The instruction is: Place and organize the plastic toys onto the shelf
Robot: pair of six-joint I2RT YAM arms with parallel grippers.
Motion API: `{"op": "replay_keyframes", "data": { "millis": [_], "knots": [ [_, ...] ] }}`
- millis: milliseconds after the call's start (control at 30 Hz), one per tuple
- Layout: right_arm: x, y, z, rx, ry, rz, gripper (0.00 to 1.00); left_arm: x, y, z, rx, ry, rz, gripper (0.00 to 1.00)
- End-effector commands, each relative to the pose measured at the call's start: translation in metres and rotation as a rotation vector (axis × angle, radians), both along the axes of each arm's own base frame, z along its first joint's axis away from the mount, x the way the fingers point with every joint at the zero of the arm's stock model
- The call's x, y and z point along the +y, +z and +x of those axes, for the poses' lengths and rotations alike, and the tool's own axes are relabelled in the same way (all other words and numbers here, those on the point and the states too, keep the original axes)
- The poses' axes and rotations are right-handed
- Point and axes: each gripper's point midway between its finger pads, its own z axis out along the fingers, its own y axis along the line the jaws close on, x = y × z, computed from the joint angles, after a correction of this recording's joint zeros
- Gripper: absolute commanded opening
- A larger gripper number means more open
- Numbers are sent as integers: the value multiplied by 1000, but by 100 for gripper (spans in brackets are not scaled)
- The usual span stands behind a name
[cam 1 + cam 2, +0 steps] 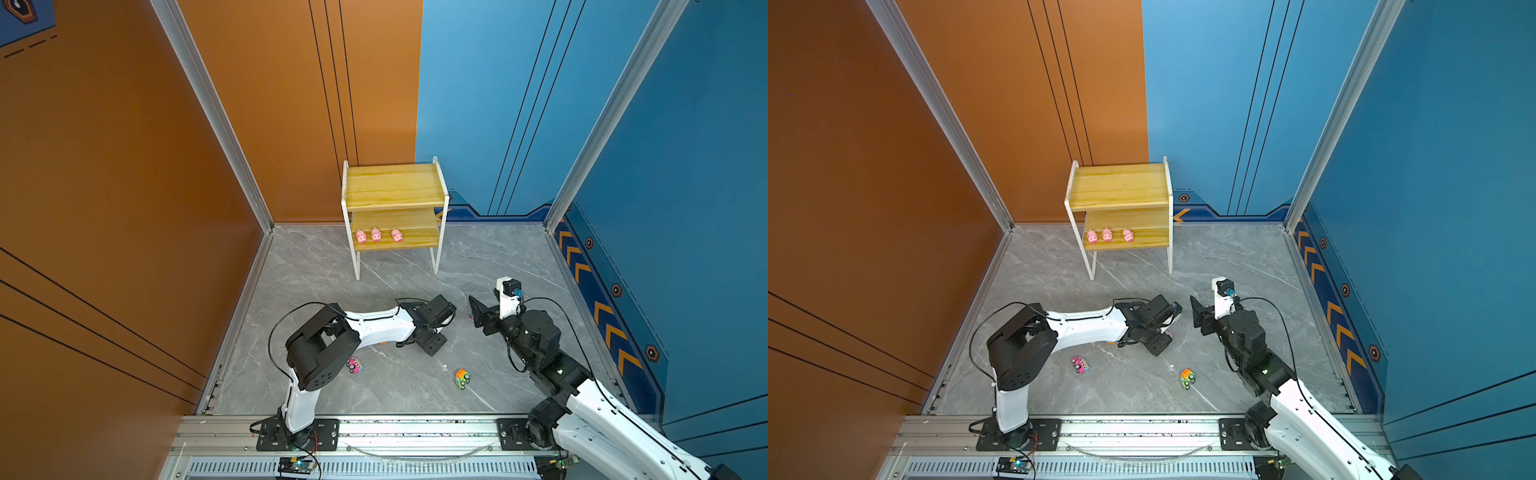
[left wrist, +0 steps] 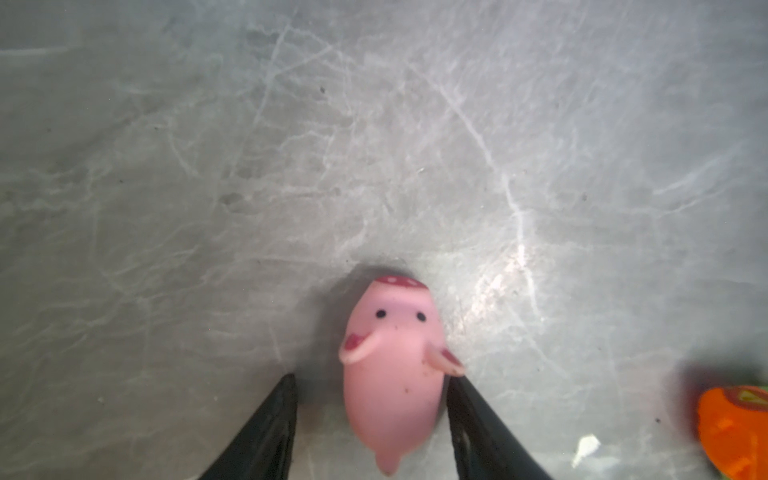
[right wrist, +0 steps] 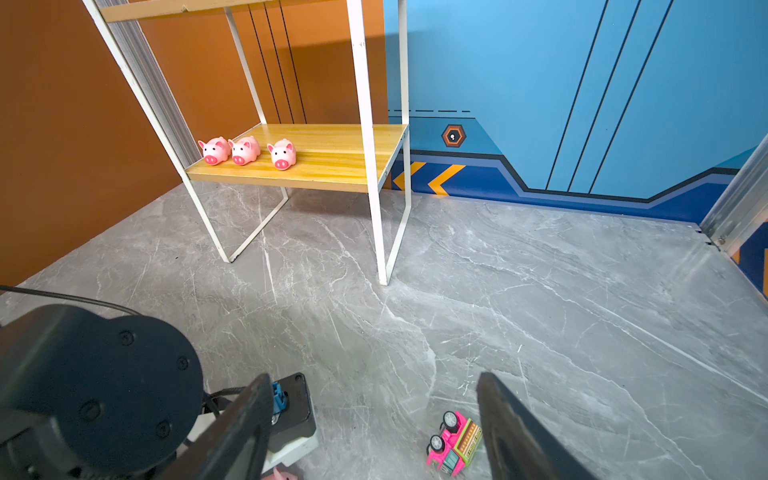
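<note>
The shelf [image 1: 392,185] [image 1: 1119,185] [image 3: 324,162] stands at the back wall, and three pink pigs [image 1: 376,235] [image 1: 1107,235] [image 3: 245,150] sit in a row on its lower board. My left gripper [image 1: 428,343] [image 1: 1156,343] [image 2: 372,378] points down at the floor, open, with another pink pig [image 2: 392,374] lying between its fingers. One finger is apart from the pig and the other is at its ear. My right gripper [image 1: 478,311] [image 1: 1200,316] [image 3: 374,376] hangs open and empty. A pink vehicle [image 3: 453,442] lies on the floor beside its finger.
A second pink vehicle [image 1: 354,365] [image 1: 1079,364] lies by the left arm's elbow. A green and orange vehicle [image 1: 461,379] [image 1: 1187,378] is on the floor between the arms. An orange toy [image 2: 731,432] shows at the left wrist view's edge. The shelf's top board is bare.
</note>
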Motion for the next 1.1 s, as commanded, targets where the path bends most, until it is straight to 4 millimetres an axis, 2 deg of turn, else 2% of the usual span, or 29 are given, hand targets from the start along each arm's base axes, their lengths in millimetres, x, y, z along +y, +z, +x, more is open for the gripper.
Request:
{"op": "replay_keyframes", "data": {
  "millis": [0,800,967,1067],
  "knots": [
    [1,0,-2,-5,13,25,77,14,-4,2,-8,37,36,60],
    [3,0,-2,-7,24,27,77,57,-5,36,-46,208,77,58],
    [4,-1,-1,-3,27,24,78,53,-2,58,-58,282,7,58],
    [4,-2,-2,-2,28,23,77,40,2,68,-65,300,-42,58]
  ]
}}
